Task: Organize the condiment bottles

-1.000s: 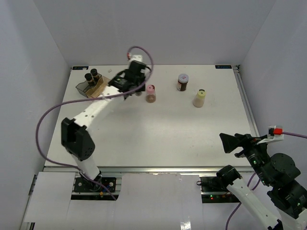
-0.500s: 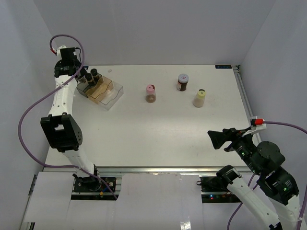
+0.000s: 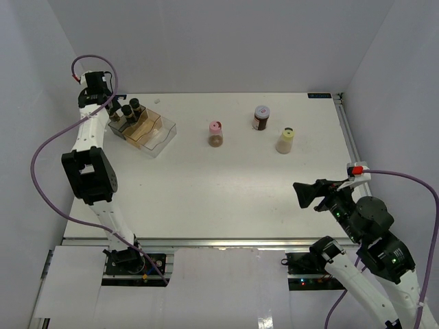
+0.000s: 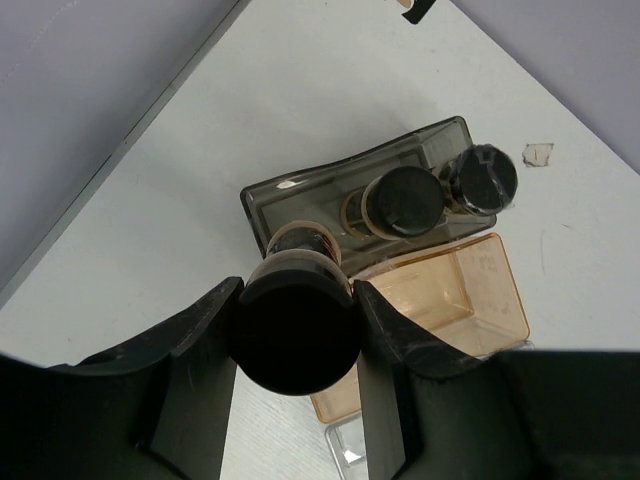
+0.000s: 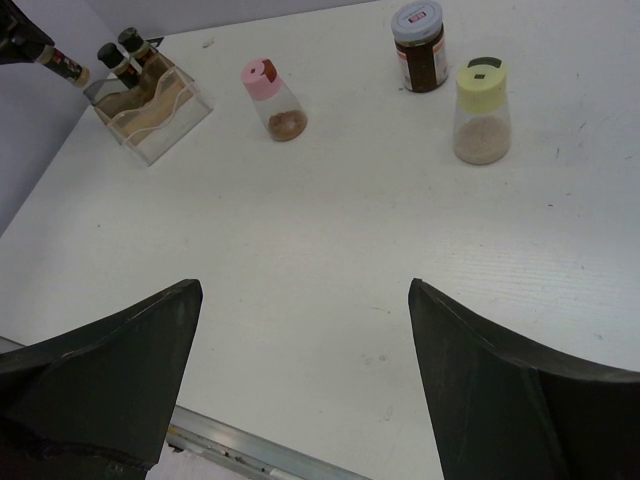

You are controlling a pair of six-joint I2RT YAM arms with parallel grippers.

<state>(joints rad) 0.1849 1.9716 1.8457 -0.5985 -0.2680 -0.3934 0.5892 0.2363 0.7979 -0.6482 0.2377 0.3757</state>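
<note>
Left gripper [image 4: 296, 318] clamps a round, glossy black-capped bottle [image 4: 297, 345] at the end of the smoky plastic compartment [image 4: 300, 195]. Right gripper [image 5: 302, 300] fingers stand apart.

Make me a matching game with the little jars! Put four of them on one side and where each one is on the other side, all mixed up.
Things:
1. pink-capped jar
2. yellow-capped jar
3. grey-lidded jar
4. black-capped bottle nearest the left wrist camera

Places:
A. held in the left gripper
B. rightmost on the table
C. loose jar nearest the clear bin
D. farthest back of the loose jars

Pairs: 1-C, 2-B, 3-D, 4-A
</note>
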